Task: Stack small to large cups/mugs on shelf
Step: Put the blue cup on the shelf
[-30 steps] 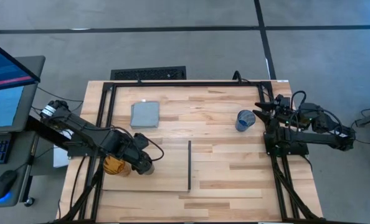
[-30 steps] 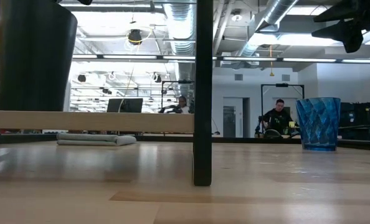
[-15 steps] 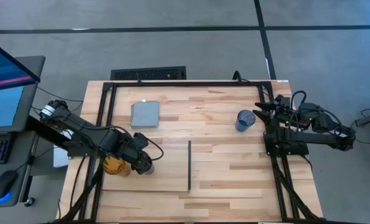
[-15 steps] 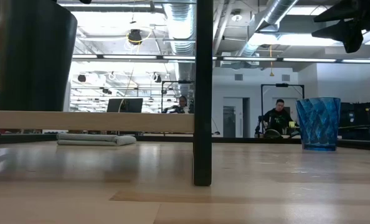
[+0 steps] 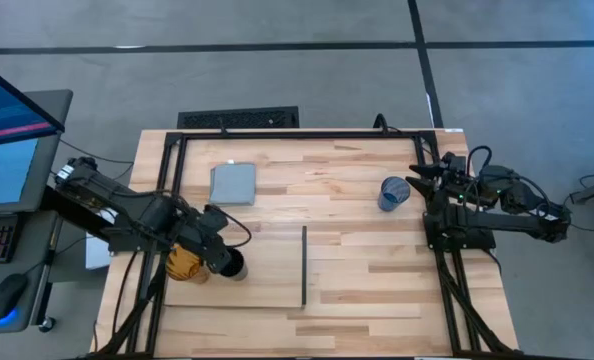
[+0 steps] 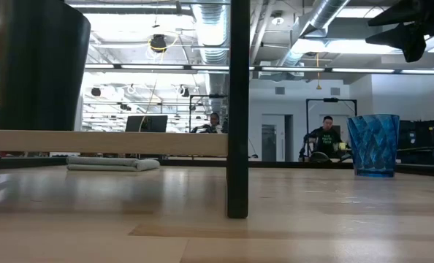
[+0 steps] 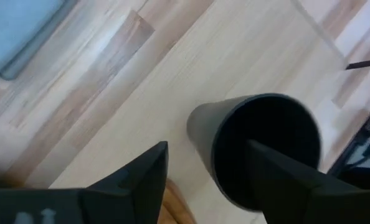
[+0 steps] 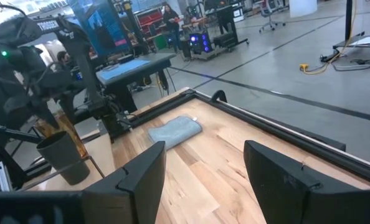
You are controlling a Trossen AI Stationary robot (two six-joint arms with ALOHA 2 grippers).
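Note:
The black cup (image 5: 234,267) stands upright on its base on the pale shelf (image 5: 267,285), next to the amber cup (image 5: 183,265). My left gripper (image 5: 215,256) is open just left of the black cup (image 7: 260,146). Its fingers stand apart in front of the cup's mouth, and no touch shows. The blue cup (image 5: 392,193) stands on the tabletop at the right, with my open right gripper (image 5: 414,178) hovering beside it. In the low view the black cup (image 6: 42,66) sits on top of the shelf (image 6: 104,142).
A grey-blue pad (image 5: 233,184) lies at the far left of the table. The shelf's black strip (image 5: 304,265) runs along its right edge. A black frame (image 5: 297,132) rims the table. Bare wood lies between the shelf and the blue cup (image 6: 372,144).
My left gripper has opened, let go of the black cup and risen slightly. The black cup stays upright on the shelf, still partly hidden in the high view.

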